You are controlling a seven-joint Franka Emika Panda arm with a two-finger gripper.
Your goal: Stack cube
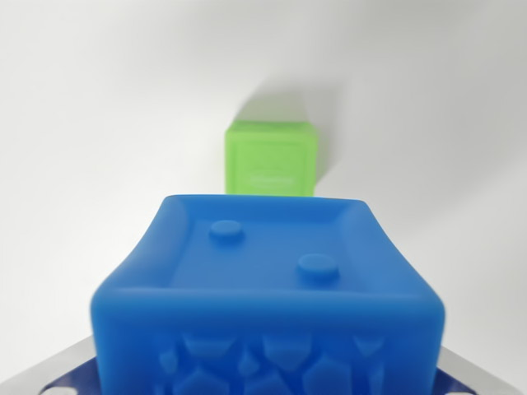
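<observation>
A blue cube (268, 280) fills the lower half of the wrist view, very close to the camera and blurred. Its top face has a raised rim and two round studs. My gripper (265, 374) is shut on it: grey fingers (49, 377) with blue pads show at the bottom left and bottom right corners, pressed against the cube's sides. Beyond it, a smaller-looking green cube (270, 159) rests on the white surface (90, 123), just above the blue cube's far edge in the picture. The two cubes are apart.
The white surface stretches behind and beside both cubes, with only the green cube's soft shadow (284, 99) behind it.
</observation>
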